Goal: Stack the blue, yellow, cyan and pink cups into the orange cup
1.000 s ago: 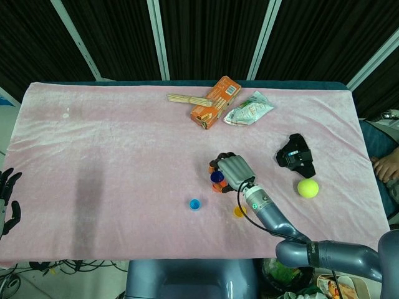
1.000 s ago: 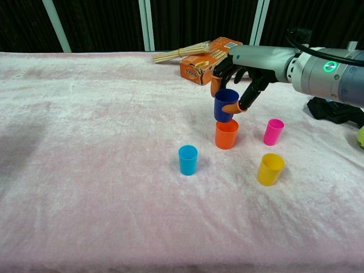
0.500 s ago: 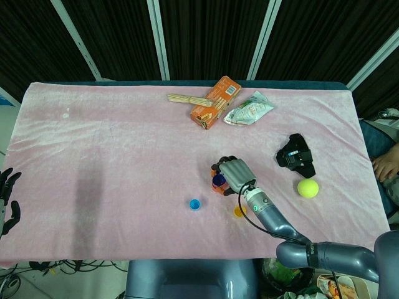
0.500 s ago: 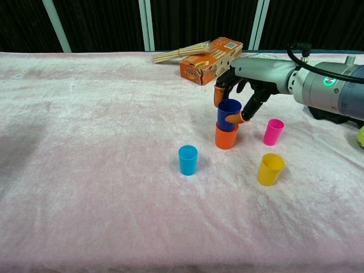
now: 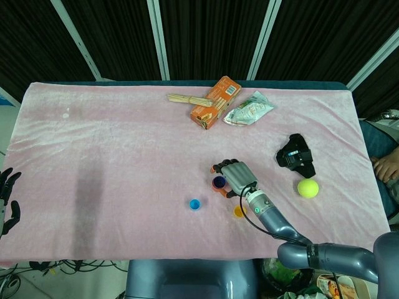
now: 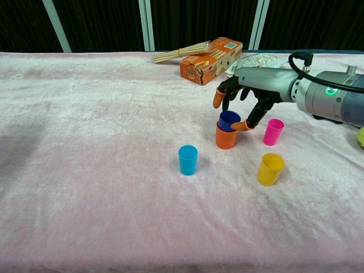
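The blue cup (image 6: pixel 228 119) sits nested in the orange cup (image 6: pixel 226 138), only its upper part showing. My right hand (image 6: pixel 250 94) hovers just above and to the right of them with fingers spread. The thumb tip lies by the blue cup's right rim, and the other fingers are lifted clear. The pink cup (image 6: pixel 273 131) stands right of the stack, the yellow cup (image 6: pixel 270 169) in front of it, and the cyan cup (image 6: pixel 187 159) to the front left. In the head view the right hand (image 5: pixel 237 176) hides the pink cup. My left hand (image 5: pixel 6 199) hangs off the table's left edge, fingers apart, holding nothing.
At the back lie an orange box (image 5: pixel 215 102), a bundle of wooden sticks (image 5: pixel 187 98) and a crumpled packet (image 5: pixel 248 109). A black object (image 5: pixel 295 156) and a yellow-green tennis ball (image 5: pixel 308 187) sit to the right. A pink cloth (image 5: pixel 112 156) covers the table.
My right hand lowered the blue cup into the orange cup and let go; its fingers have spread and lifted off. The left hand has not moved.
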`<action>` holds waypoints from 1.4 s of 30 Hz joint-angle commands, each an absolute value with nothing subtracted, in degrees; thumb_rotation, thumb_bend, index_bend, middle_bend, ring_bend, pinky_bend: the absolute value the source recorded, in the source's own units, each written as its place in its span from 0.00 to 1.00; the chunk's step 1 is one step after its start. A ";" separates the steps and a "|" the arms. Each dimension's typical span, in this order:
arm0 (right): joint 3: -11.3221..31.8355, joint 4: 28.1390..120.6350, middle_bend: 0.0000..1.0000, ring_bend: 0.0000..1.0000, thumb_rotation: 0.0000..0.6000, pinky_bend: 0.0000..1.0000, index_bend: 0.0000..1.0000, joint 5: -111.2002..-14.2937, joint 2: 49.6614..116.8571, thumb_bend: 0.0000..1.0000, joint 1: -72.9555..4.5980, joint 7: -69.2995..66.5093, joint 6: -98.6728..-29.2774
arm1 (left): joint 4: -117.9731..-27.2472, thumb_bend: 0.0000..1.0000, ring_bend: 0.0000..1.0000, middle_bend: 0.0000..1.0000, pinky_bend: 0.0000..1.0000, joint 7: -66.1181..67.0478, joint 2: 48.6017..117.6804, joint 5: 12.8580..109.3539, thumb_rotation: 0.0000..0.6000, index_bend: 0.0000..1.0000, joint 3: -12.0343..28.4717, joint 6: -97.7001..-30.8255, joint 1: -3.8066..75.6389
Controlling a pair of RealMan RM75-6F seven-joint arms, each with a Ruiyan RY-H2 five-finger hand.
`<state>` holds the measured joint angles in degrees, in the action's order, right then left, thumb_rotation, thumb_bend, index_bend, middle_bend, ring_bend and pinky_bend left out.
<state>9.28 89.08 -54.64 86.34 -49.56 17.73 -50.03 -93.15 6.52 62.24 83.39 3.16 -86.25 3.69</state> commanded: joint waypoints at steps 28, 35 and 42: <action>-0.73 106.85 0.25 0.15 1.00 0.20 0.29 -64.70 79.76 0.19 -36.55 21.75 -63.90 | -93.60 0.71 0.00 0.04 0.00 7.97 62.56 83.36 1.00 0.10 3.09 -85.76 4.04; -1.46 103.72 0.27 0.15 1.00 0.20 0.30 -66.06 82.47 0.19 -35.16 22.34 -64.16 | -93.60 0.71 0.00 0.04 0.00 7.92 62.55 83.19 1.00 0.10 3.15 -85.77 4.03; -1.10 100.98 0.33 0.16 1.00 0.20 0.35 -66.62 84.11 0.19 -34.01 21.95 -64.33 | -93.56 0.71 0.00 0.04 0.00 8.04 62.57 83.14 1.00 0.10 3.16 -85.72 4.07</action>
<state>-1.17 101.23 -66.56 83.93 -34.18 22.09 -64.45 -93.56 8.02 62.57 83.13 3.15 -85.72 4.06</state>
